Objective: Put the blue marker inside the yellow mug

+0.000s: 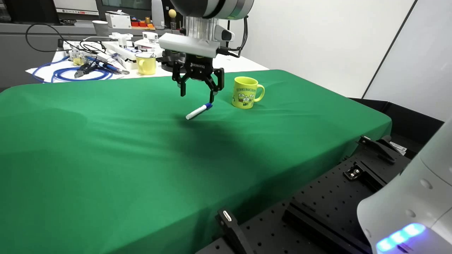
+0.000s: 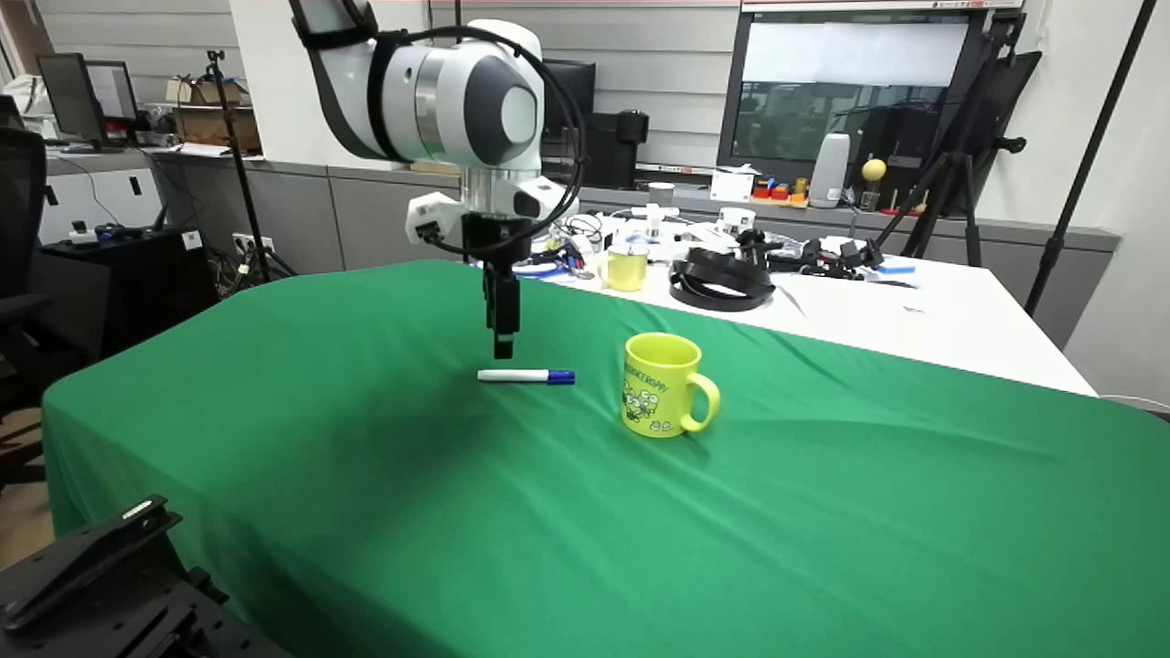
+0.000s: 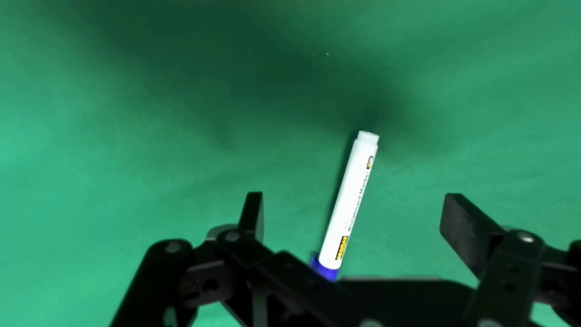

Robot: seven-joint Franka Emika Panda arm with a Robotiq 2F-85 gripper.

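Observation:
The blue marker, with a white barrel and a blue cap, lies flat on the green cloth in both exterior views (image 1: 196, 112) (image 2: 514, 376) and in the wrist view (image 3: 348, 204). The yellow mug (image 1: 244, 92) stands upright with its side handle and dark print, a short way beside the marker's capped end; it also shows in an exterior view (image 2: 658, 388). It is out of the wrist view. My gripper (image 1: 197, 99) is open and empty, pointing down above the marker. In the wrist view the fingers (image 3: 354, 197) stand apart on either side of the barrel, and part of the cap is hidden.
A paler yellow cup (image 1: 147, 66) stands on a white table behind, among cables and tools. A black coiled strap (image 2: 722, 279) lies there too. The green cloth (image 1: 116, 169) covers the work table. A black perforated plate (image 1: 317, 201) borders its near edge.

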